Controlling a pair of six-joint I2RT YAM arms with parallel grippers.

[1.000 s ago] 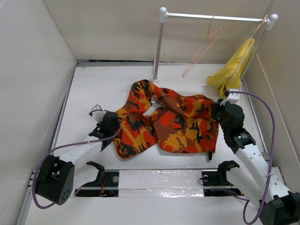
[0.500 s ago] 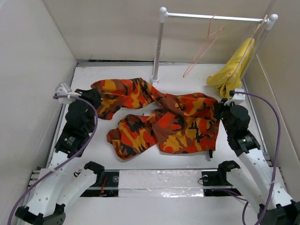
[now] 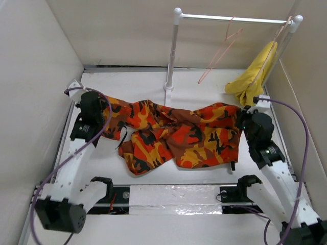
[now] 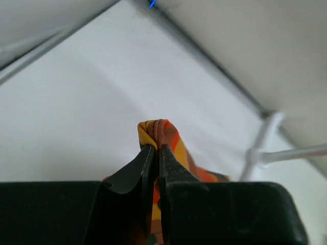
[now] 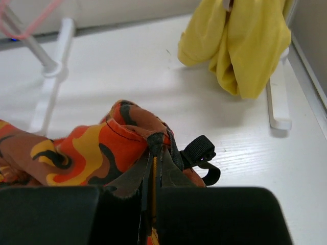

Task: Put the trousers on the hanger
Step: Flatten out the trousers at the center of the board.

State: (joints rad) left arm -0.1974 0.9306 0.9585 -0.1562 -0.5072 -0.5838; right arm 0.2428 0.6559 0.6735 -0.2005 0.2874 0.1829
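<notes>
Trousers (image 3: 173, 135) strung L-to-R, hanger up behind

L gripper (image 4: 156, 149): jaws pressed shut on a bunched trouser edge, far left of counter (image 3: 133, 84). Cloth's long axis runs left-right, its middle sagging onto the counter. R gripper (image 5: 155, 148): jaws pinch the other end, beside a black loop (image 5: 202, 150). Hanger (image 3: 220, 51) hangs on white rail (image 3: 230, 19), behind and above the cloth, right of centre. R arm is nearer it, prob. the lead.

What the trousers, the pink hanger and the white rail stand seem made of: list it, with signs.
Trousers: soft matte woven cloth; it bunches and folds limply. Hanger: thin wire, probably coated metal, possibly plastic; slender and rigid. Rail stand: smooth white tube, painted metal or plastic, cannot tell.
</notes>
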